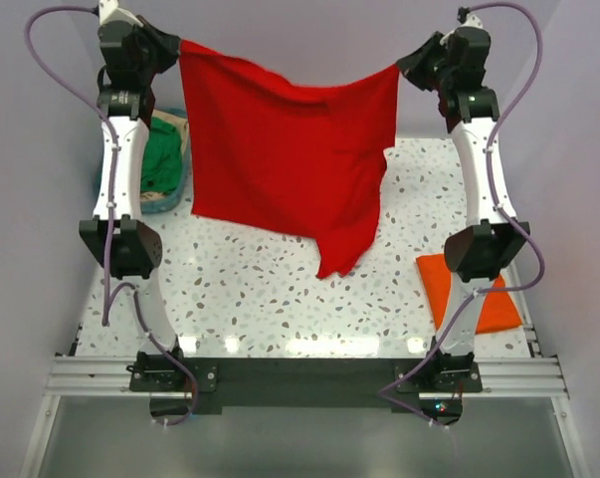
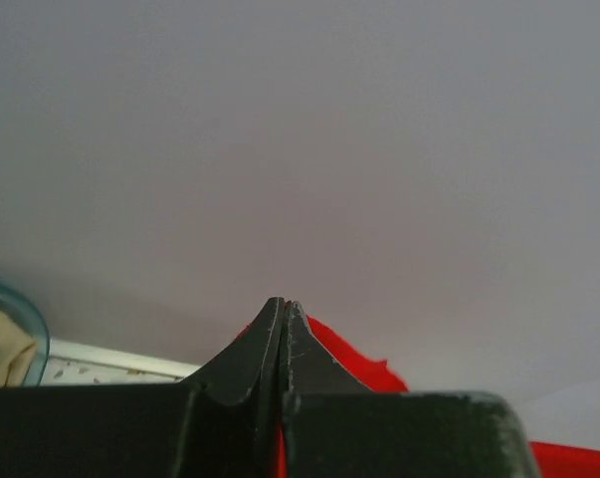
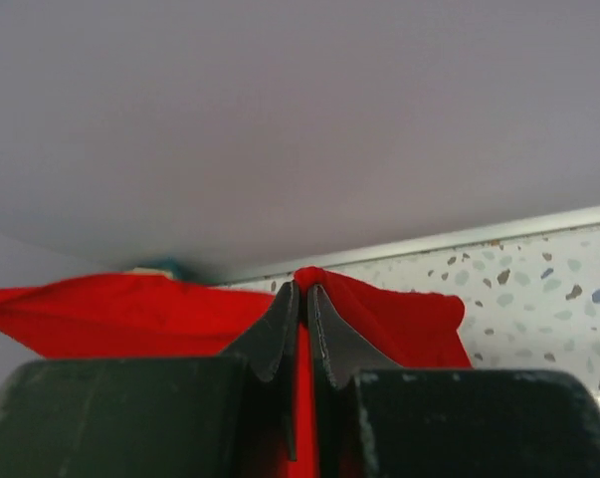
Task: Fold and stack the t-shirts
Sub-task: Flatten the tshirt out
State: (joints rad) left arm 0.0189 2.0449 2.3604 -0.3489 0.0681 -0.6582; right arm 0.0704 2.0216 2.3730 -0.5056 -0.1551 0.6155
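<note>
Red t-shirt (image 1: 285, 149) hangs from left tool (image 1: 176, 46), right tool (image 1: 403, 66)

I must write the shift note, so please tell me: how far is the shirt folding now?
Done: the orange shirt lies folded at the right of the table. In hand: the red shirt hangs spread in the air, pinched at its top corners by the left gripper and right gripper, unfolded. Left: fold and stack it, then the green shirt in the basket.
</note>
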